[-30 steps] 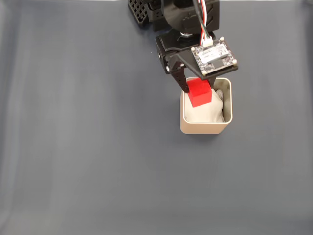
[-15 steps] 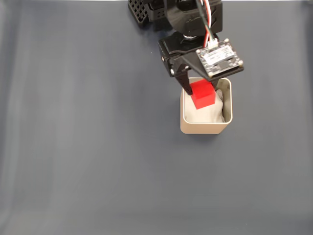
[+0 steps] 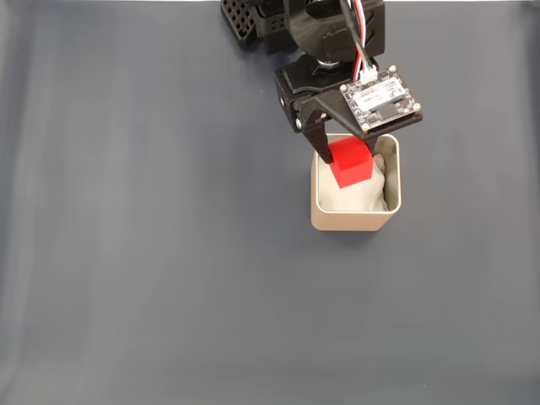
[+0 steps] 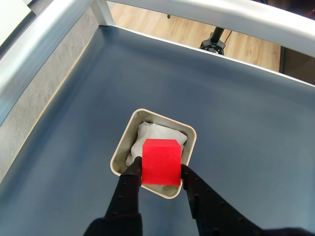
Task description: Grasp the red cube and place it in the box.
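**A:** ok so where's the pincer at right now?

**B:** The gripper (image 4: 161, 173) is clamped on the red cube (image 4: 161, 161), one black finger (image 4: 132, 173) pressed to each side. You see it best in the wrist view. In the fixed view the gripper (image 3: 342, 160) holds the red cube (image 3: 349, 162) over the upper-left part of the box (image 3: 354, 221), above the rim, not resting on anything as far as I can tell.

**A:** anything change in the last second?

**B:** A little. The wrist has swung slightly to the right in the fixed view, so the cube has slid from near the box's left wall to further over the opening. In the last half second it has barely moved, so it looks like it's settling. I'd say the carry is basically done and the drop is what's left.

**A:** safe to let go?

**B:** Probably. In the wrist view the cube overlaps the near wall of the box (image 4: 120, 147), though that may just be the camera angle. If it really hangs over the rim it could clip the edge. The crumpled white lining (image 4: 156, 133) should cushion the landing, I'd guess.

**A:** count?

**B:** One red cube, one beige box, one wad of white lining inside it, one gripper with two fingers. All on a dark blue-grey mat (image 3: 152, 253), with the arm's black base (image 3: 253, 21) at the top edge of the fixed view.
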